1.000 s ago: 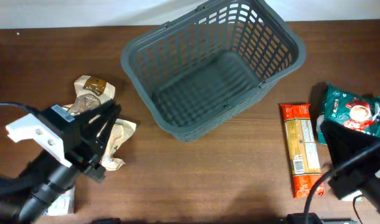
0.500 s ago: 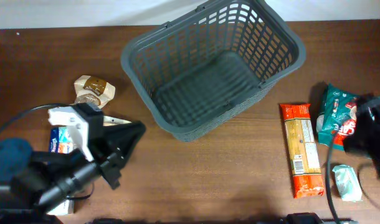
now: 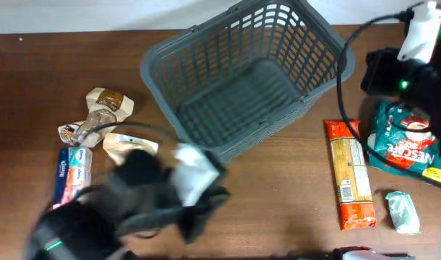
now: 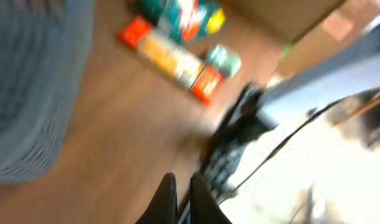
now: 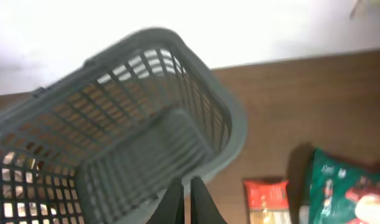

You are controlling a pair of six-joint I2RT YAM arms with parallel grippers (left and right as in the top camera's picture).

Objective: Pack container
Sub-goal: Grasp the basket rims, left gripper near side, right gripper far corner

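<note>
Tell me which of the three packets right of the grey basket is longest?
The long, narrow red-and-yellow plastic packet, nearest the dark grey slotted plastic basket; the green glossy pouch and small pale-green packet are shorter.

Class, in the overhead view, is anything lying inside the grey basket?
No, the basket shows only its bare slotted floor.

Worktop: dark brown wood.

Right side:
- Long orange-and-yellow pasta packet lies flat.
- Green coffee pouch lies just beside it, further right.
- Small mint-green packet sits nearer the front edge, apart from both.

Left side:
- Brown snack packet lies furthest back.
- Small crumpled wrapper and cream packet lie close in front of it.
- Blue tissue pack lies nearest the front.
</note>
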